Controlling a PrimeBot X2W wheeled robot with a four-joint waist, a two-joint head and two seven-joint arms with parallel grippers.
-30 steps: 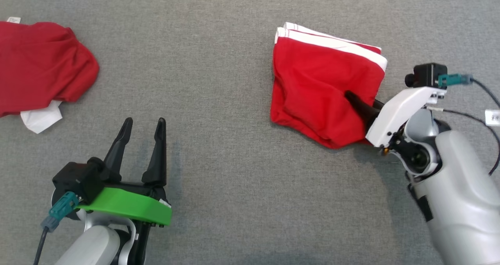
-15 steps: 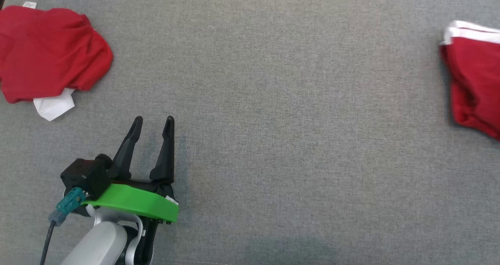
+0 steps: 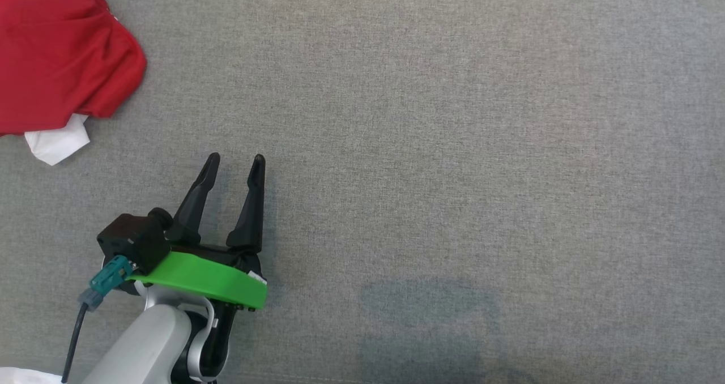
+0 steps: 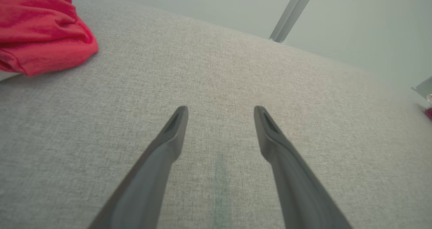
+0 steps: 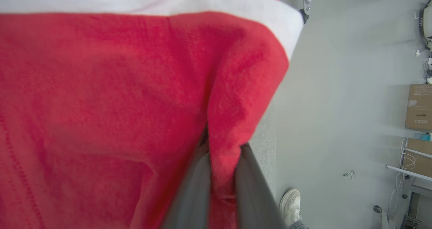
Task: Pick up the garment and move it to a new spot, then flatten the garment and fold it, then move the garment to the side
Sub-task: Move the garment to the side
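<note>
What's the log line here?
right gripper: shut on red-and-white garment | left gripper: open above grey surface | second red garment: far left

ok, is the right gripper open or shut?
Shut: the right gripper pinches a fold of the red, white-banded cloth garment.

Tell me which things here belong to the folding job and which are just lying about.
Job: red garment with white band, pinched in the right pincer.
Lying about: other red garment, cardboard boxes, person's shoe, open left pincer.
</note>
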